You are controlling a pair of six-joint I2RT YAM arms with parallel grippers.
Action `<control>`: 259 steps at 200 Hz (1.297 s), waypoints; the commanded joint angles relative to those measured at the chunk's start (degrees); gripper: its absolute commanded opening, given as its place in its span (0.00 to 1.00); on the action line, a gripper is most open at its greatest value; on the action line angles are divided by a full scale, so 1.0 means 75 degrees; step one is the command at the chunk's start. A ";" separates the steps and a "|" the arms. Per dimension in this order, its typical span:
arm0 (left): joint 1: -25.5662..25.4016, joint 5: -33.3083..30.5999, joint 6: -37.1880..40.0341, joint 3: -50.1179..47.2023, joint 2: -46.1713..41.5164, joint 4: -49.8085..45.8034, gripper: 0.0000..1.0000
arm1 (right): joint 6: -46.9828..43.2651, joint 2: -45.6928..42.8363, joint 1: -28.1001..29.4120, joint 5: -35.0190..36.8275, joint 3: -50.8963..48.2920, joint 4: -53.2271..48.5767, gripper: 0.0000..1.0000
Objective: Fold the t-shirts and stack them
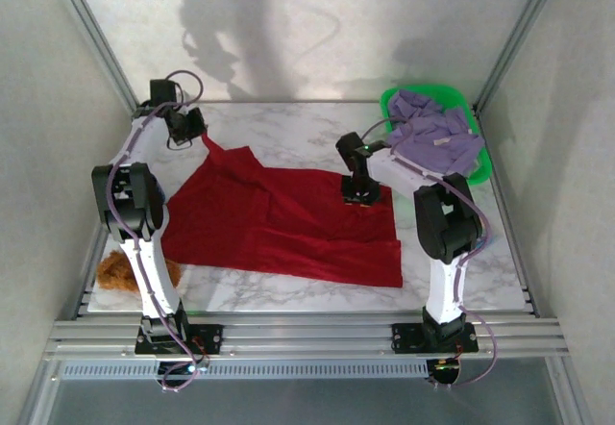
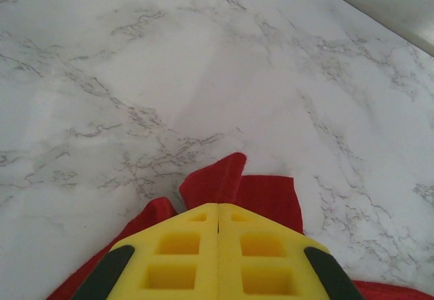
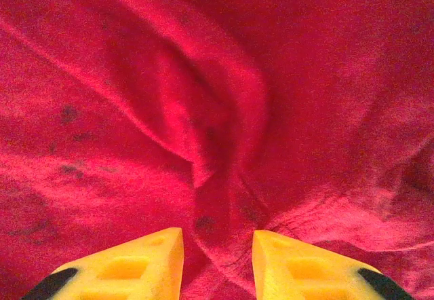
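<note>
The deep red t-shirt lies spread on the marble table, one corner drawn out to the far left. My left gripper is shut on that corner; in the left wrist view the yellow jaws meet and red cloth pokes out past their tips. My right gripper stands over the shirt's right part. Its jaws are apart, and a wrinkled ridge of red cloth runs between and ahead of them. The pale lavender t-shirt is heaped in the basket at the far right.
A bright green plastic basket stands at the back right corner, its cloth spilling over the front. A fuzzy orange-brown lump lies at the near left by the left arm's base. Bare marble stretches beyond the shirt's corner. Side walls close in the table.
</note>
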 commanded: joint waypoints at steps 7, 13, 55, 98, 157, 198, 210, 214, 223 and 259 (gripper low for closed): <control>0.0009 0.0102 0.0017 -0.0145 -0.0181 0.0243 0.00 | 0.0425 -0.0329 -0.0262 0.0670 0.0115 -0.0401 0.34; 0.0009 0.0110 0.0006 -0.0176 -0.0183 0.0273 0.00 | 0.0471 -0.0329 -0.0292 0.0715 0.0077 -0.0369 0.34; 0.0005 0.0110 -0.0006 -0.0231 -0.0178 0.0277 0.00 | 0.0771 -0.0375 -0.0404 0.0853 -0.0072 -0.0383 0.38; -0.0002 0.0076 0.0017 -0.0277 -0.0199 0.0281 0.00 | 0.1212 -0.0586 -0.0400 0.0346 -0.0801 0.0090 0.38; -0.0038 0.0080 -0.0006 -0.0261 -0.0163 0.0329 0.00 | 0.1264 -0.0570 -0.0403 0.0134 -0.1200 0.0747 0.36; -0.0038 0.0075 0.0004 -0.0266 -0.0170 0.0329 0.00 | 0.1207 -0.0575 -0.0403 0.0250 -0.1065 0.0794 0.34; -0.0049 0.0074 0.0005 -0.0263 -0.0176 0.0329 0.00 | 0.1163 -0.0504 -0.0406 0.0246 -0.0988 0.0770 0.33; -0.0049 0.0072 0.0005 -0.0263 -0.0168 0.0329 0.00 | 0.1163 -0.0482 -0.0410 0.0237 -0.0970 0.0768 0.33; -0.0055 0.0073 0.0005 -0.0265 -0.0171 0.0331 0.00 | 0.1153 -0.0455 -0.0415 0.0216 -0.0985 0.0824 0.32; -0.0049 0.0050 0.0029 -0.0277 -0.0182 0.0306 0.00 | 0.1153 -0.0297 -0.0427 0.0240 -0.0959 0.0943 0.29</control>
